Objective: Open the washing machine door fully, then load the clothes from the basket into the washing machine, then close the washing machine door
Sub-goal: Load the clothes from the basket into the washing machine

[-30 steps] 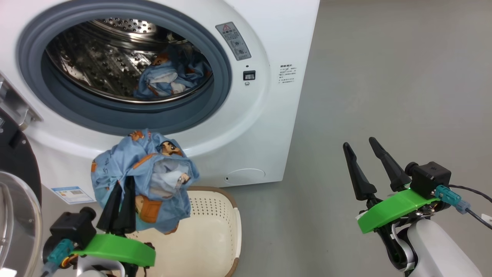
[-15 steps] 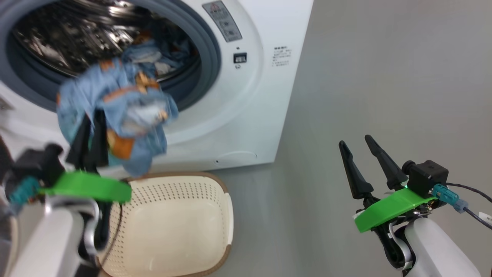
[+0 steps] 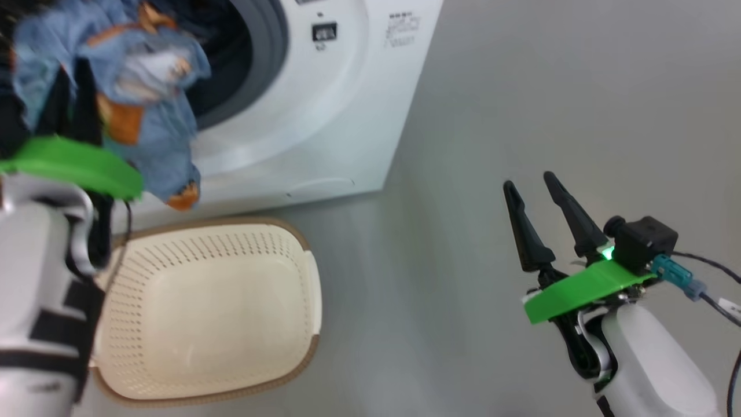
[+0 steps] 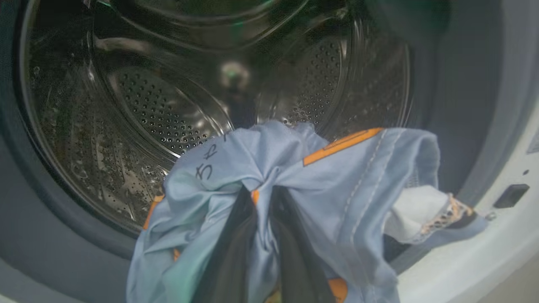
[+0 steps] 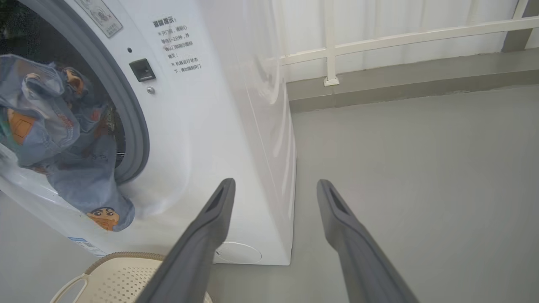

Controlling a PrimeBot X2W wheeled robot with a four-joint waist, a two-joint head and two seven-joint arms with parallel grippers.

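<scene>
1. The left claw (image 4: 262, 193) is pressed together on a bundle of the clothes (image 3: 145, 116). In the left wrist view its two dark fingers (image 4: 236, 252) are buried in a knot of light-blue fabric.
2. The clothes hang at the mouth of the washing machine (image 3: 324, 116). The top of the bundle is level with the opening. Its lower end drapes past the bottom edge of the grey gasket (image 5: 134, 126) and in front of the white front panel.
3. In the left wrist view the steel perforated drum (image 4: 160, 113) lies directly beyond the bundle, with open depth behind and to the left of the fabric. The view does not show whether the cloth touches the gasket lip.
4. The basket (image 3: 255, 249) stands on the floor (image 3: 521, 87) just in front of the machine, beneath the hanging cloth and apart from it. Its brown rim is broken by a cream handle on the right edge, and its cream bottom is in plain view.
5. The right claw (image 3: 529, 180) is spread wide and holds nothing. It hovers over the floor, well apart from the machine's right side and from the basket.
6. To the right of the machine's front corner the grey floor runs wide and flat. In the right wrist view a low kerb and a pale railing (image 5: 379, 40) bound its far edge.
7. The head view is blurred around the left arm, so the fabric's edges there are soft.
</scene>
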